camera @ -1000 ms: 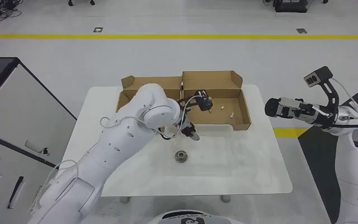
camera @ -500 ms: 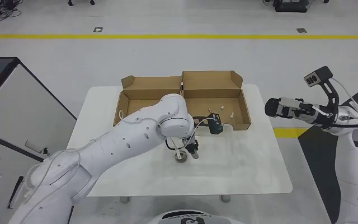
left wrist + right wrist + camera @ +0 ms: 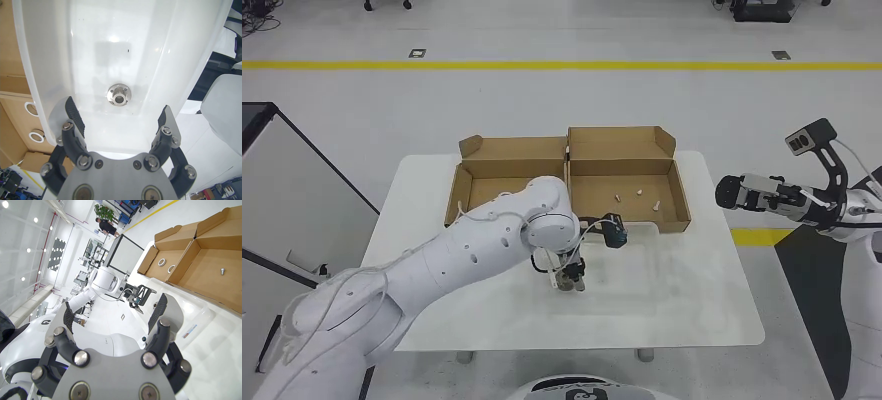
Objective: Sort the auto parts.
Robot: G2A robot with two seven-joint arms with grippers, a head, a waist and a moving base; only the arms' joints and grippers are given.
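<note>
hovering over the metal flanged hub [image 3: 119, 95] with the left gripper [image 3: 117, 111] released, jaws spread wide either side. lying flat, bore up, in the white tray [image 3: 682, 290], near the cardboard boxes [image 3: 622, 145]. off past the counter's edge with the right gripper [image 3: 114, 304], likewise released.

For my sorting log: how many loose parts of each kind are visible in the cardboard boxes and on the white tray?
White rings: 2
Small fasteners: 3
Flanged metal hub: 1
Total: 6
</note>
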